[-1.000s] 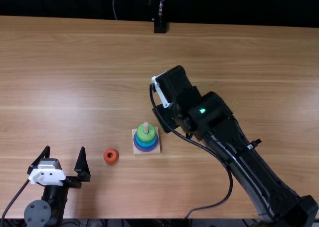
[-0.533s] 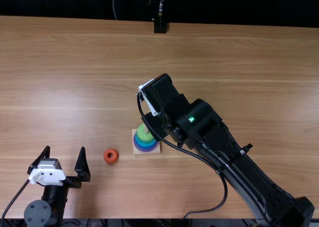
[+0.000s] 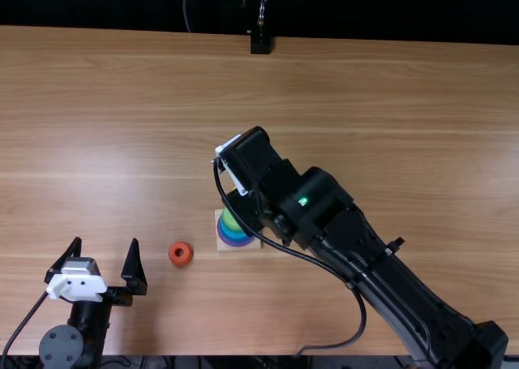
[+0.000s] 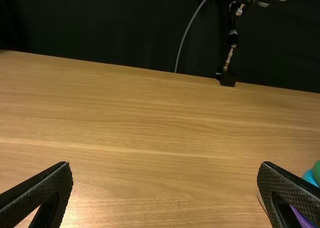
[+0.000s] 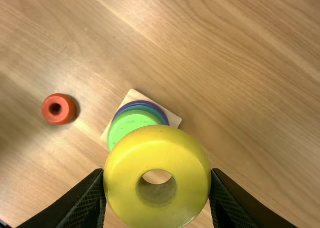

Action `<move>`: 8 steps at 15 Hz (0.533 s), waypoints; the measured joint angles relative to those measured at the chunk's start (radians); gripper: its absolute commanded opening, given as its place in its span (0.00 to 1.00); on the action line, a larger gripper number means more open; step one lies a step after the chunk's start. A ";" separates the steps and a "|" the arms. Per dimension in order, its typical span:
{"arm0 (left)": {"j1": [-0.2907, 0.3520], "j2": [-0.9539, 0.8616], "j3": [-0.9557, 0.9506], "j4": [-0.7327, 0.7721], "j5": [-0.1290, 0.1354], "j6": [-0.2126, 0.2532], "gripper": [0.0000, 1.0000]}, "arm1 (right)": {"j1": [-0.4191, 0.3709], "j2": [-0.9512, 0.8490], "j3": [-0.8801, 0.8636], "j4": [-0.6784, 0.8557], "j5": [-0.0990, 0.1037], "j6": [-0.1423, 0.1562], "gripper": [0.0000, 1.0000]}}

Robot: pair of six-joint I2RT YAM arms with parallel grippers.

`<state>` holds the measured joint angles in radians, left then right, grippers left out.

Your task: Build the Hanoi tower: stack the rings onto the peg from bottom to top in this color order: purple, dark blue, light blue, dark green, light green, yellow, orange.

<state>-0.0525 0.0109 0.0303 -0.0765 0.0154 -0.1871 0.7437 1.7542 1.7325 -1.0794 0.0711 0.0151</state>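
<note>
While the right gripper [image 3: 251, 155] has its jaws clamped on the yellow ring [image 5: 157, 150], look just past those jaws: there's the light green ring [image 5: 125, 127], up above a blue ring [image 3: 231, 232] and a purple ring [image 3: 234, 243] on the square wooden base [image 5: 171, 119]! Over at the left gripper [image 3: 106, 241], the jaws stand wide apart, and the orange ring [image 3: 181, 259] lies between the two grippers, near the left one's jaws.

- Yellow ring [image 5: 157, 155] I hold: smooth, softly glossy, plastic-looking
- Base [image 5: 173, 119]: pale matt wood
- Table [image 4: 165, 138]: grained wood, faint sheen
- My fingers [image 5: 85, 204]: matt, rough-textured
</note>
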 measured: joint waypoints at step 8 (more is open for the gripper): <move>0.000 0.000 0.000 0.000 0.000 -0.001 1.00 | 0.022 0.000 0.004 0.001 0.000 0.004 0.00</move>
<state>-0.0525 0.0109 0.0303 -0.0769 0.0151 -0.1879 0.7658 1.7546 1.7363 -1.0786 0.0708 0.0189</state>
